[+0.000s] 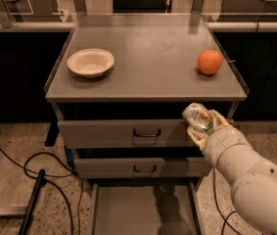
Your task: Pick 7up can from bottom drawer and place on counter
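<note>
My gripper (200, 124) is shut on the 7up can (195, 115), a dented silver-white can with green and red markings. It holds the can in the air in front of the top drawer's right end, just below the counter's front edge. The counter (148, 58) is the flat grey top of the cabinet. The bottom drawer (143, 209) is pulled open at the bottom of the view, its grey floor bare. My white arm (250, 175) reaches in from the lower right.
A white bowl (90, 62) sits on the counter's left side and an orange (210, 62) on its right side. Two upper drawers with black handles (146, 132) are closed. Black cables (35, 180) lie on the speckled floor at left.
</note>
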Controlling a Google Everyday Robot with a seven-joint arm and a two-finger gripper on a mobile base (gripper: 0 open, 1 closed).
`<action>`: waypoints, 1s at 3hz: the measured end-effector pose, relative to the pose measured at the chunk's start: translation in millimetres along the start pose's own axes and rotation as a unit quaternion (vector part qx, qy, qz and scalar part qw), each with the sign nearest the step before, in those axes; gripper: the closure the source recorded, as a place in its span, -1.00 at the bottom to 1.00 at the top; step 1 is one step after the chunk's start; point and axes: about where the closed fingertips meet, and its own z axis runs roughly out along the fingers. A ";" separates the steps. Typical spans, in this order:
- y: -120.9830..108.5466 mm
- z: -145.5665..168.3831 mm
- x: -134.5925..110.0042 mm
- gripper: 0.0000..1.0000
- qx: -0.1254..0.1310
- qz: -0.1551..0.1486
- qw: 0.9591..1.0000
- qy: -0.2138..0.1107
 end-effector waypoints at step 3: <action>-37.7 -5.8 -22.2 1.00 0.050 0.004 0.999 -0.014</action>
